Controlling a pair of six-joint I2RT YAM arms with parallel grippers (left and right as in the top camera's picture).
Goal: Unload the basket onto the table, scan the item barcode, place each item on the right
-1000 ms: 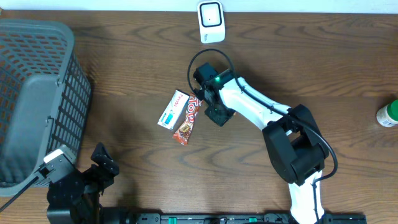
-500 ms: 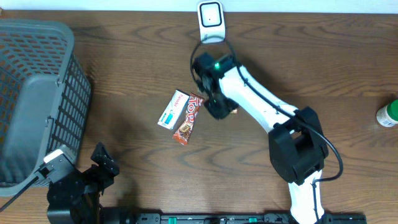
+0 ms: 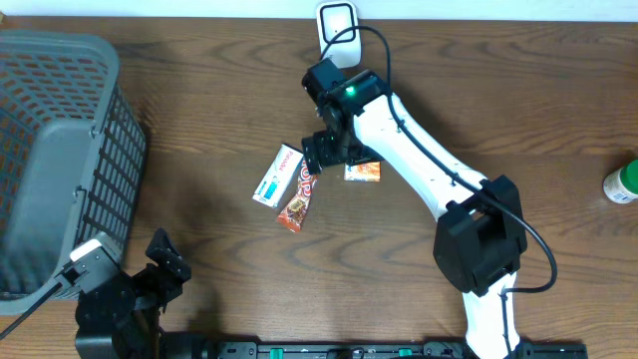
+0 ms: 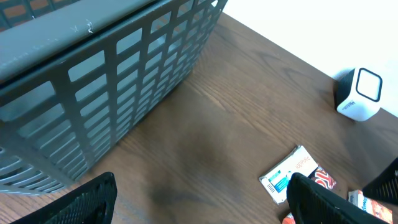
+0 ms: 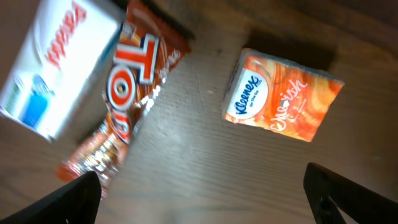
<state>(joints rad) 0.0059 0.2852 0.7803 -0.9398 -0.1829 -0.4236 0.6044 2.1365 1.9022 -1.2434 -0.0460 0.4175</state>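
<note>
An orange Kleenex tissue pack [image 3: 363, 172] [image 5: 283, 102] lies flat on the wood table, just right of a red TOP candy bar [image 3: 300, 198] [image 5: 127, 106] and a white box [image 3: 277, 176] [image 5: 59, 68]. My right gripper [image 3: 332, 154] [image 5: 202, 199] hovers over them, open, with nothing held between its fingers. The white scanner [image 3: 338, 22] [image 4: 359, 93] stands at the far edge, behind the right arm. My left gripper [image 3: 167, 261] [image 4: 199, 208] rests open near the front left, holding nothing. The left wrist view shows the white box [image 4: 289, 176] beside one finger.
A large grey mesh basket [image 3: 50, 150] [image 4: 93, 81] fills the left side. A green-capped bottle [image 3: 620, 183] stands at the right edge. The right arm stretches from the front edge diagonally to the table's middle.
My right gripper has opened and moved toward the far edge. The Kleenex pack it covered now lies free on the table, right of the candy bar. The left arm is still.
</note>
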